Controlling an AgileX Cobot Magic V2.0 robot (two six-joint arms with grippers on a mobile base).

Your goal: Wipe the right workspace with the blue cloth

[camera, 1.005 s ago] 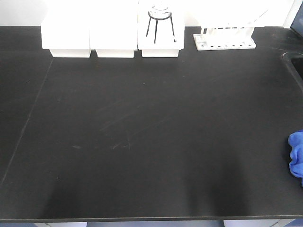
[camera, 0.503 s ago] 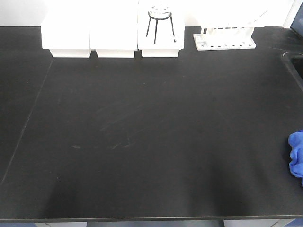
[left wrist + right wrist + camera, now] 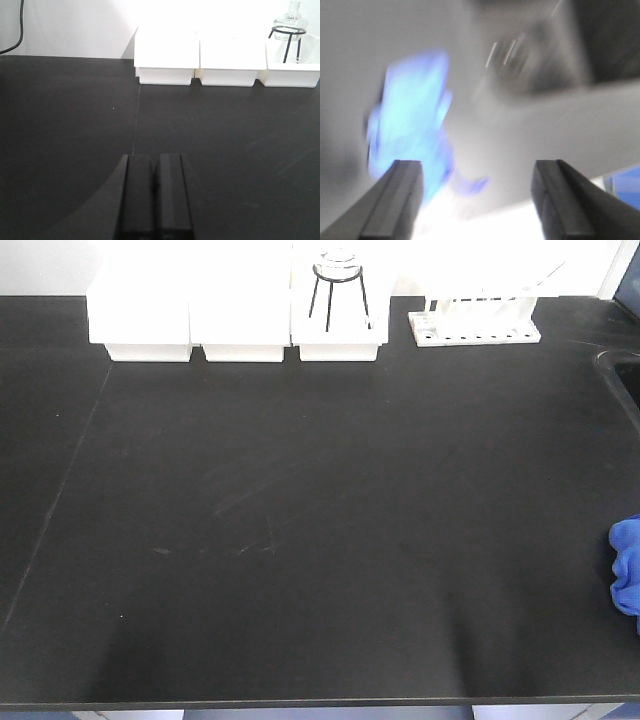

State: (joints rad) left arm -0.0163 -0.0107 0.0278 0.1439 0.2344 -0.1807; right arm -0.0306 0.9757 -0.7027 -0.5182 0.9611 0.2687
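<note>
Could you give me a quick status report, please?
Left claw shut, empty. Right claw open, view blurred. Blue cloth ahead of it, ungripped. No obstruction seen.

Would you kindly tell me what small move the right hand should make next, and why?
Probably ease the right hand toward the cloth to centre it: the hand is open and empty, and the blurred cloth lies off-centre ahead.
</note>
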